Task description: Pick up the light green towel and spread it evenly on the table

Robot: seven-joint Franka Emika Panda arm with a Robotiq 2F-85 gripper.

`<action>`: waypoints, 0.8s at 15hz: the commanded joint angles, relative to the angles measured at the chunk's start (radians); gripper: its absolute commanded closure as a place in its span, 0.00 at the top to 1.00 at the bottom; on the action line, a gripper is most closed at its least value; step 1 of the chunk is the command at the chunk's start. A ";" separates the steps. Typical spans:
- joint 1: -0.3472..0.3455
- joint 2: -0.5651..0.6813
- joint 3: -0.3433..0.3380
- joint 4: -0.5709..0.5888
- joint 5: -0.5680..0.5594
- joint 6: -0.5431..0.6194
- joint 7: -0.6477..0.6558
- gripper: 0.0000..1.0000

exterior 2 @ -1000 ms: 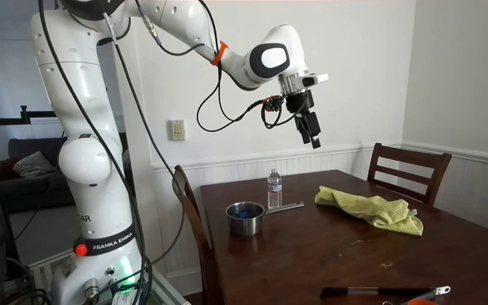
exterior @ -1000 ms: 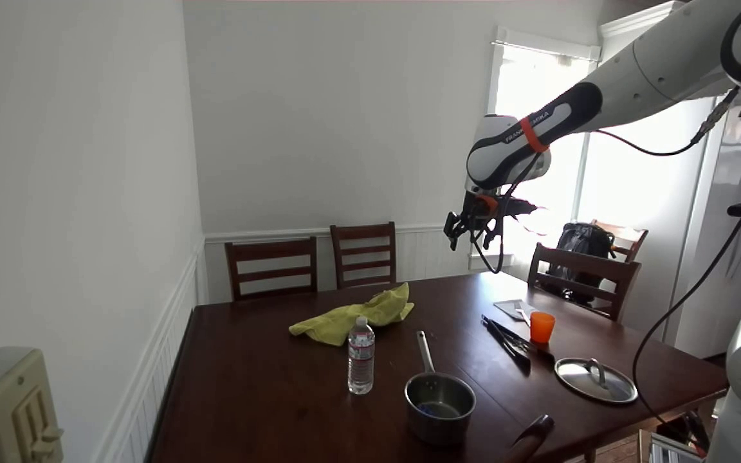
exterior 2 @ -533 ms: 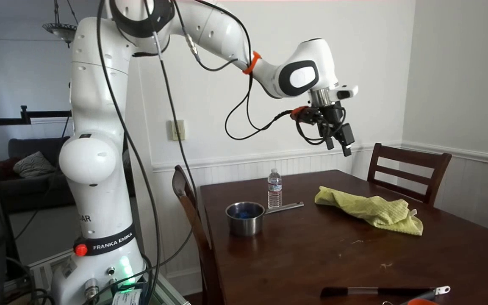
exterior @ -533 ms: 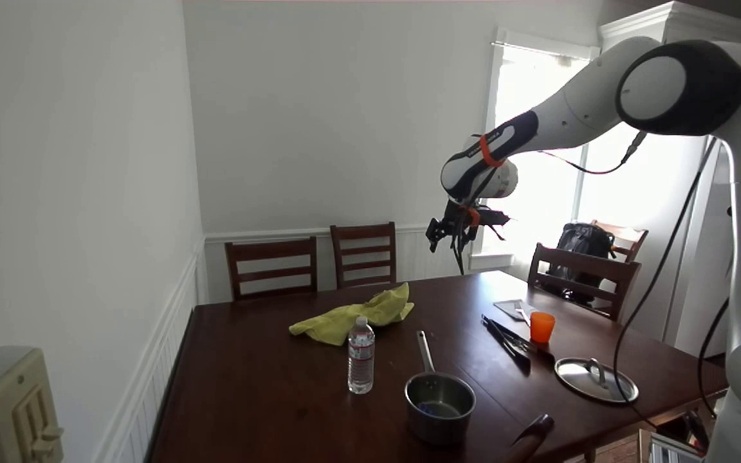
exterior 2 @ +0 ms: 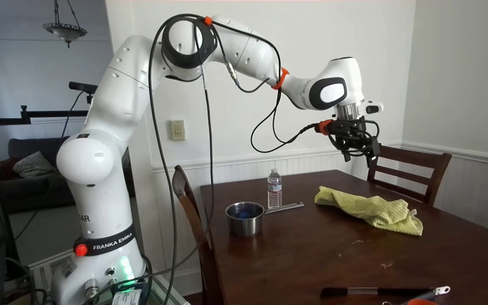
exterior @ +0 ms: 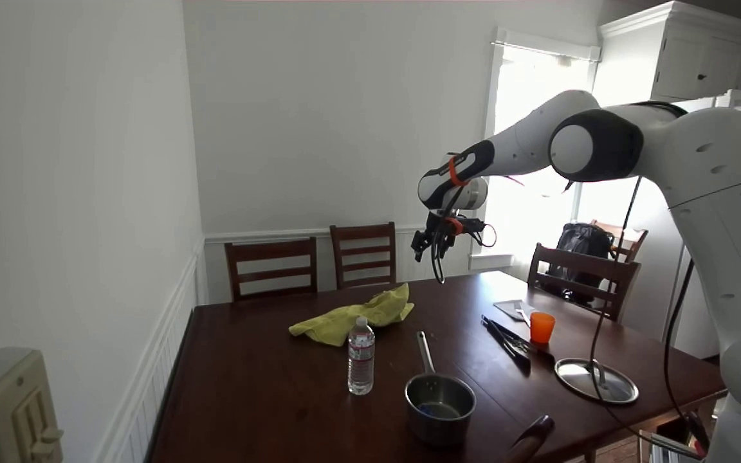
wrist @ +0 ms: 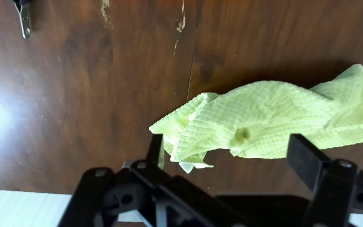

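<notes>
The light green towel [wrist: 273, 119] lies on the dark brown table [exterior 2: 286, 262] as a long, crumpled heap, one part of it raised into a peak in an exterior view. In the wrist view its surface shows a grid-like texture, its right end meets the edge of the view, and a small dark mark, whether spot or hollow cannot be told, sits left of its visible middle. The hand [wrist: 226, 145] of the robot arm [exterior 2: 248, 48] is held above the table, well apart from the towel; its two fingers are spread wide, with a broad gap between them. A clear plastic bottle [exterior: 361, 370] stands upright near the towel. Near the bottle stands a metal saucepan [exterior 2: 245, 225], its handle pointing roughly toward the towel; the blue matter inside is too small to identify. Elsewhere on the table are black utensils [exterior 2: 396, 291], an orange cup [exterior: 542, 329] standing upright just beside them, and a round metal lid [exterior: 615, 386] lying flat. Wooden chairs [exterior: 364, 250] stand around the table in both exterior views; a black backpack [exterior: 584, 239] shows behind the slats of one, and a switch plate [exterior 2: 178, 130] is mounted on the wall [exterior 2: 354, 25].
</notes>
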 commanded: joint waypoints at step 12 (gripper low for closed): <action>-0.059 0.213 0.024 0.262 0.032 -0.102 0.089 1.00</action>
